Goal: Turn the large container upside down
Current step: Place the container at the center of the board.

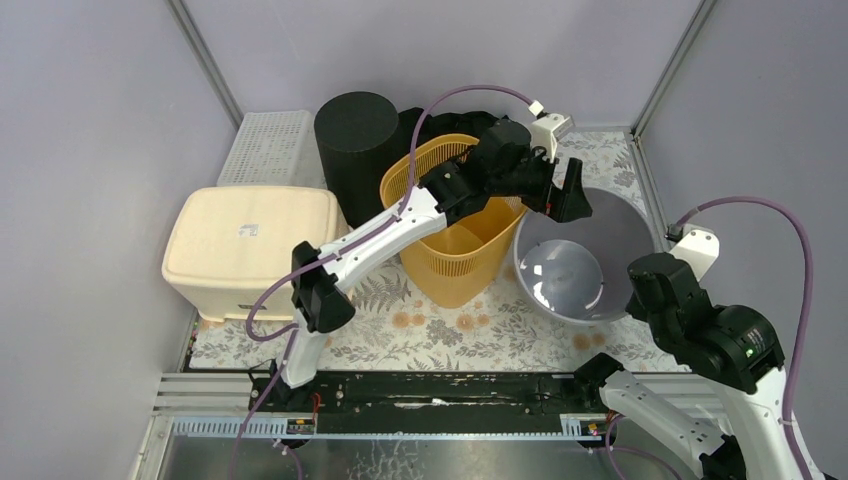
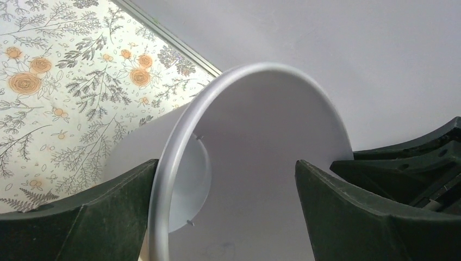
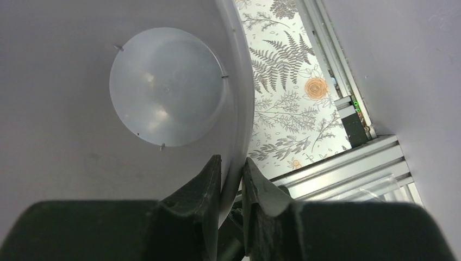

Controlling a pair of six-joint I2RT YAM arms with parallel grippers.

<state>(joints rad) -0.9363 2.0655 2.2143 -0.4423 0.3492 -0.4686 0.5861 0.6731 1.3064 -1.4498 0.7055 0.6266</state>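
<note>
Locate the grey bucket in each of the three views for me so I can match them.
Top external: grey bucket right of centre, beside the yellow basket.
Left wrist: grey bucket fills the centre, framed by the open left gripper.
Right wrist: grey bucket fills the left, rim pinched by the right gripper.
Shared landmark: floral tablecloth, visible in all three.
</note>
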